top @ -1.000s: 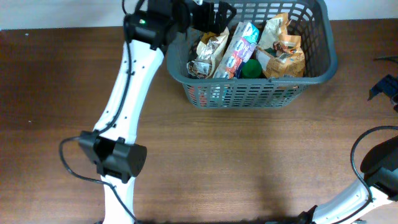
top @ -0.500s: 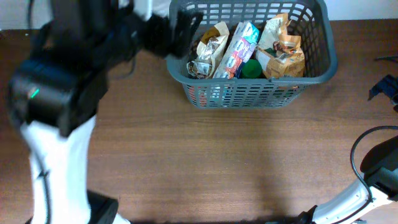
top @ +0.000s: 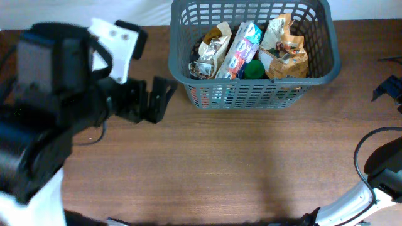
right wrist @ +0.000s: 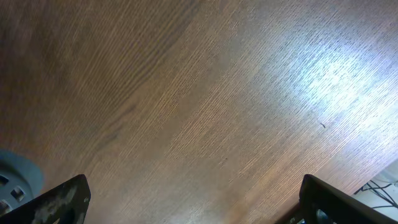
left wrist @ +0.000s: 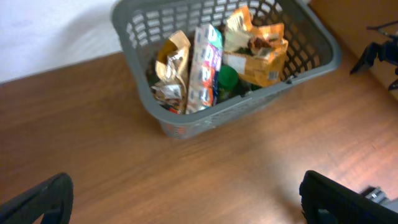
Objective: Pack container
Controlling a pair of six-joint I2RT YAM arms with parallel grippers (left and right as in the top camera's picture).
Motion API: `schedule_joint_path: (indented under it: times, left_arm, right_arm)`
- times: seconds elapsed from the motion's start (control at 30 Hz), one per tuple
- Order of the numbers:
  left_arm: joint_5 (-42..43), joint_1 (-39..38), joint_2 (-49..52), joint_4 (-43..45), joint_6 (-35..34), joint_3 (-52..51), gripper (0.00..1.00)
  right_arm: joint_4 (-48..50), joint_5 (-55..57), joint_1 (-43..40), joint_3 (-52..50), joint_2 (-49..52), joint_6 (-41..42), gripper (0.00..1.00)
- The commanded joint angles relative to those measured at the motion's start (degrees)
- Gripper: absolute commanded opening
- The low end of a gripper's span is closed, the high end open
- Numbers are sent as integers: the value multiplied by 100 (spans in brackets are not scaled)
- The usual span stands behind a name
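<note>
Fingers (left wrist: 336,199) on your left gripper (left wrist: 186,205) are standing wide apart and are holding nothing; in the left wrist view only bare counter (left wrist: 205,180) is showing between them. From overhead, that left gripper (top: 154,100) is hovering over the counter (top: 239,163) just off the front left corner of the container (top: 251,80), near it but not touching. Behind it, the left arm (top: 50,113) is looming large and dark across the left side of the overhead view.

Your right gripper (right wrist: 196,205) is also spreading its fingers (right wrist: 62,199) wide with nothing in them, and its wrist camera is looking down on plain wood grain with a bright patch of glare. A pale grey rounded shape (right wrist: 15,180) is peeking in at the lower left of that view; you cannot tell what it is. The right arm (top: 377,169) is sitting at the lower right corner of the overhead view, well apart from the container.

The container (left wrist: 186,127) is resting upright at the far edge of the counter, right of centre. Inside it, a crinkled gold and silver packet (top: 210,50) is leaning at the left, a white, blue and pink packet (top: 242,47) is lying beside it, a green round object (top: 253,69) is sitting near the front wall, and orange and brown bags (top: 286,47) are filling the right end.
</note>
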Motion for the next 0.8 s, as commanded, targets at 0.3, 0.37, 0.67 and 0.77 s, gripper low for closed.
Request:
schedule_joint_path:
  times: [0.3, 0.37, 0.67, 0.77]
  left_arm:
    - [-402, 20, -1777, -13, -225, -1869, 99]
    - [-398, 20, -2216, -2, -400, -2415, 99]
    - [-79, 20, -4046, 546, -1071, -4256, 99]
    - [-81, 20, -4446, 603, -1174, -4721, 99]
  right_arm:
    - [-4, 48, -7, -31, -22, 72, 99]
    - [-4, 48, -7, -31, -22, 72, 99]
    - [-4, 48, -7, -31, -22, 70, 99]
    - [-4, 48, -4, -31, -22, 70, 99]
